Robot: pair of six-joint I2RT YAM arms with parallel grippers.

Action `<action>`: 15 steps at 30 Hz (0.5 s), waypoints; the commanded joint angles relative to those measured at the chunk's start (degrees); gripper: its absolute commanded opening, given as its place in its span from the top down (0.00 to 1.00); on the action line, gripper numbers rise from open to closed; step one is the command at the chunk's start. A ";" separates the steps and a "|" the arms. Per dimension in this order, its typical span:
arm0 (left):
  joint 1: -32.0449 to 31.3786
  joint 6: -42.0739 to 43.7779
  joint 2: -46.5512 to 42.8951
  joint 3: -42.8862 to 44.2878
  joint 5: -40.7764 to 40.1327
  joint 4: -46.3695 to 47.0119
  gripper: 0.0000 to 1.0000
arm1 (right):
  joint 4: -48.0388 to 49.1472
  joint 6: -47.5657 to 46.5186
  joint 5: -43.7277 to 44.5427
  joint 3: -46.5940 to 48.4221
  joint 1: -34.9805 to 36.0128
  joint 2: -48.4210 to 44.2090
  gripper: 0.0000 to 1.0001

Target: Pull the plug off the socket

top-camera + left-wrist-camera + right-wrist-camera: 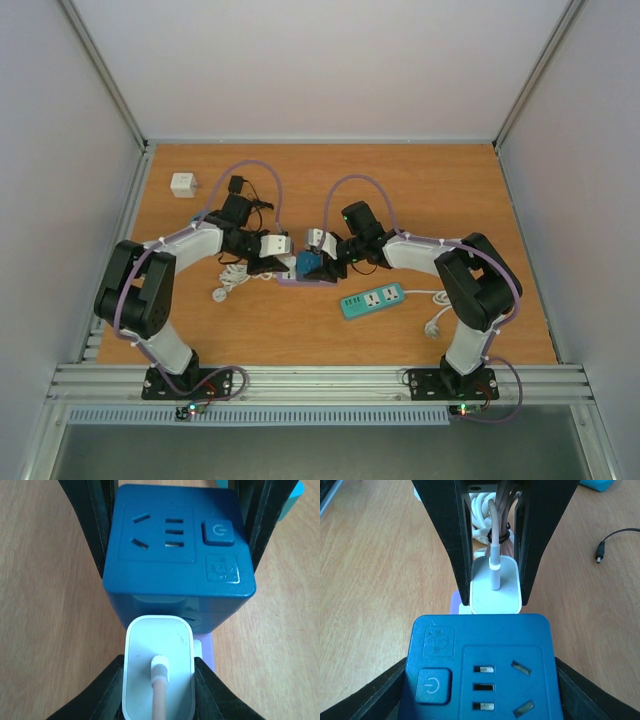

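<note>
left claw [159,680] pinches white plug [160,645] — right claw [482,690] clamps blue socket [485,630], power symbol on button [433,686].

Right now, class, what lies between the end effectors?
The white plug, seated in the blue socket cube: left end effector holds the plug, right end effector the cube. Both wrist views show it.

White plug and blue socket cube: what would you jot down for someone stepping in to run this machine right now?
Left gripper: jaws closed on the sides of the white plug.
Right gripper: jaws clamped on the blue socket cube.
Position: the two meet mid-table, and the plug sits seated in the cube's side face.
Done: both grips are set.
Left to do: pull the plug straight out while the cube is held.
</note>
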 commanded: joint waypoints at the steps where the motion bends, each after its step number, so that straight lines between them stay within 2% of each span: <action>1: -0.60 -1.09 -3.40 2.16 7.88 -2.06 0.82 | -3.70 -1.64 2.24 -1.41 0.54 0.13 0.72; 8: 0.31 -0.97 -5.03 3.34 9.34 -5.33 0.83 | -3.97 -1.51 2.57 -1.75 0.54 -0.17 0.72; 15: 6.21 -6.30 -8.71 3.93 11.49 -5.28 0.82 | -3.94 -1.33 2.05 -2.00 0.53 -0.68 0.67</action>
